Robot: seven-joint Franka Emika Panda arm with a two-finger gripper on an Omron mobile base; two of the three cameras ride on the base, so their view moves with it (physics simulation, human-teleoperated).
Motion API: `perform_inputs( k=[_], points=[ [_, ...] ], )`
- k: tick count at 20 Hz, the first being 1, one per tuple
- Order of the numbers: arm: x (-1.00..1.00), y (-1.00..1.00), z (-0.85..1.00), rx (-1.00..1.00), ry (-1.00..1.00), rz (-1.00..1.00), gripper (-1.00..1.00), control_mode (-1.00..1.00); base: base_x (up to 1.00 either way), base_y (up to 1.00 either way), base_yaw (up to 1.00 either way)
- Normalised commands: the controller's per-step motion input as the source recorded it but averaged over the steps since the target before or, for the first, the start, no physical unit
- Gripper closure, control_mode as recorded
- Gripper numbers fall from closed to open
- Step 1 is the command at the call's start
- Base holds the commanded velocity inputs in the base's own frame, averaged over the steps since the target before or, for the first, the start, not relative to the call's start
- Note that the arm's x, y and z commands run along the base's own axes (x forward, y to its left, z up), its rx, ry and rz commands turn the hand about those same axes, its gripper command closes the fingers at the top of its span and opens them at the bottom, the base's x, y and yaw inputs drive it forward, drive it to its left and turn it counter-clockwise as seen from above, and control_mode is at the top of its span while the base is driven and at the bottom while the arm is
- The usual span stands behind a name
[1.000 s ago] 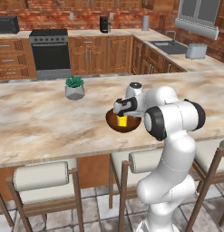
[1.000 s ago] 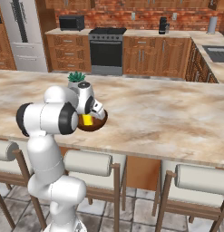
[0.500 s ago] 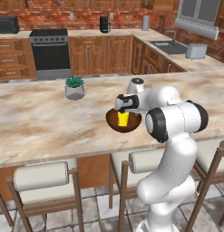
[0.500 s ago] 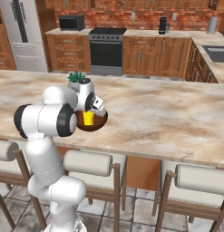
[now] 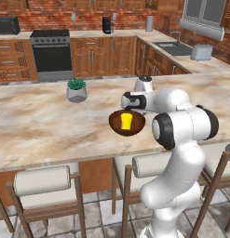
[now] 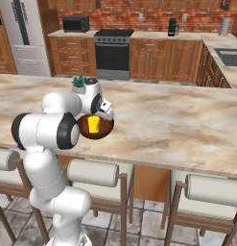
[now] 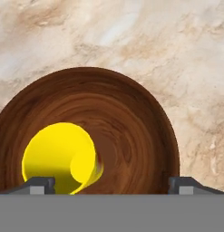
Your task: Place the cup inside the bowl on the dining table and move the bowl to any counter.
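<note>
Even, bright rendered light.
Soft gloss on the bowl [image 7: 131, 131]; shadows faint, perhaps slightly blurred at the desk's [image 5: 37, 125] far edge.

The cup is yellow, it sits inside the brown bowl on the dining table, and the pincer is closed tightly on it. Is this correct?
One detail is wrong: the pincer is open, not closed on the cup. The hand view shows its two tips standing wide apart over the bowl, touching nothing. The rest holds: the yellow cup sits inside the brown bowl on the dining table.
</note>
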Motion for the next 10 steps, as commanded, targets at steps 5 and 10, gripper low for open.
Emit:
perform_inputs(
  k=[5, 10],
  points=[
    [-0.09, -0.19, 0.12, 0.00, 0.00, 0.00, -1.00, -1.00, 0.00, 0.00, 0.00],
    [0.00, -0.42, 0.03, 0.00, 0.00, 0.05, -1.00, -1.00, 0.00, 0.00, 0.00]
  ],
)
